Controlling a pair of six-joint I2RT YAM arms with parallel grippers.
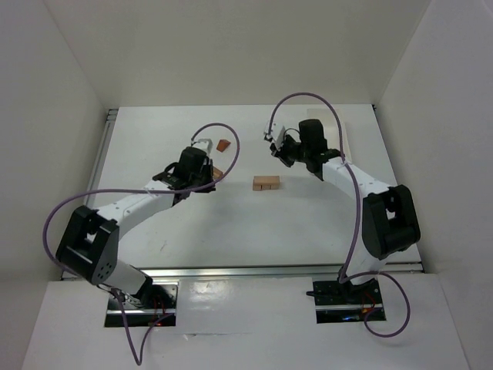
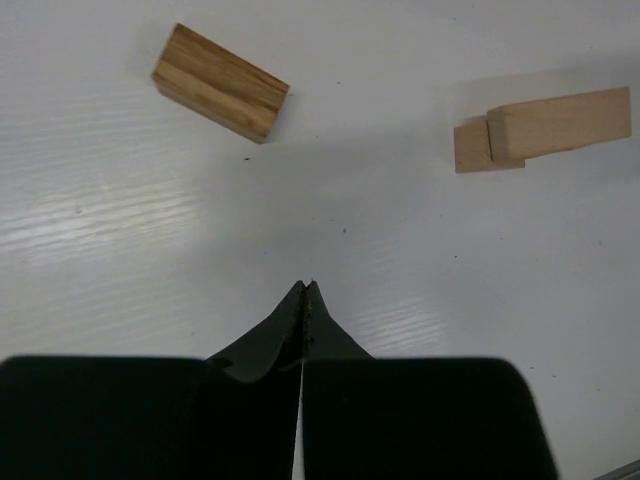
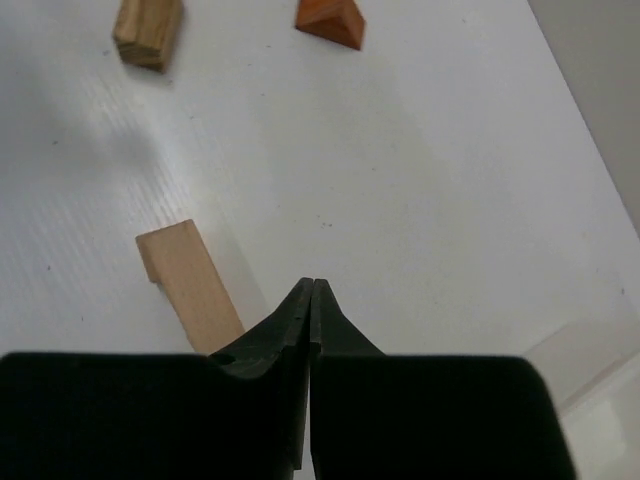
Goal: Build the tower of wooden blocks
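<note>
Hovering above the white worktop (image 1: 162, 131), both arms reach in from six o'clock toward the middle, and neither carries anything.

The left pincer (image 2: 305, 292) has its two black fingers pressed together to a single point, with bare worktop under the tip. In its wrist view a grained brown block (image 2: 220, 82) lies flat at eleven o'clock of the tip. At two o'clock sits the wood block tower (image 2: 540, 125), so far only light-tan pieces: a long one resting partly on a shorter one.

The right pincer (image 3: 312, 288) is likewise closed with nothing between its fingers. In its own view the long tan piece lies at nine o'clock of the tip. The near end of that piece runs out of sight behind the finger, so I cannot tell whether they touch. The grained brown block sits at eleven o'clock, and a reddish-brown wedge (image 3: 330, 20) at twelve, both well apart from the tip.

From overhead, the tower is low and flat near the centre of the worktop. The wedge is between ten and eleven o'clock of it. The grained block is at nine, just beside the left arm's wrist. The right arm's wrist is at one o'clock.
</note>
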